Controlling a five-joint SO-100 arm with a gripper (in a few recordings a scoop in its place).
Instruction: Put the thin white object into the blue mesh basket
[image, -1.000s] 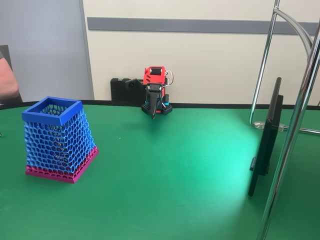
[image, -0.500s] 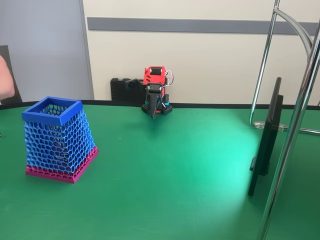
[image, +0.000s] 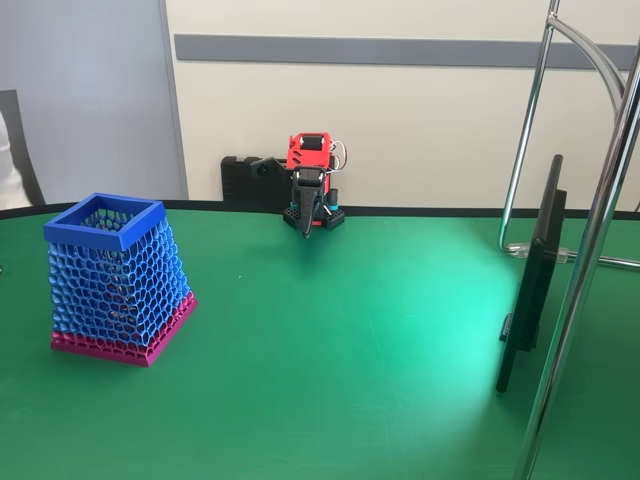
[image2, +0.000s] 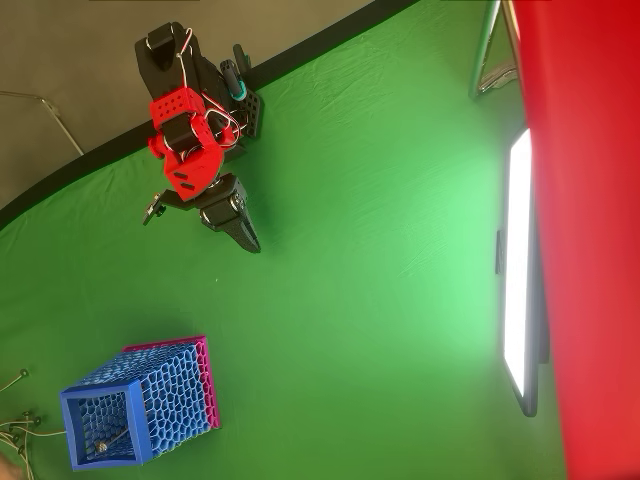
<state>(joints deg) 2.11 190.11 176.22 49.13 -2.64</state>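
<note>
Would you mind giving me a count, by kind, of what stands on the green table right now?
Blue mesh basket: 1
Robot arm with its gripper: 1
Flat screen on a stand: 1
Chrome tube frame: 1
Total: 4

Blue mesh basket (image: 118, 275) — honeycomb pattern, magenta base — on green table (image: 350, 340); red-black arm (image2: 195, 165).
</note>
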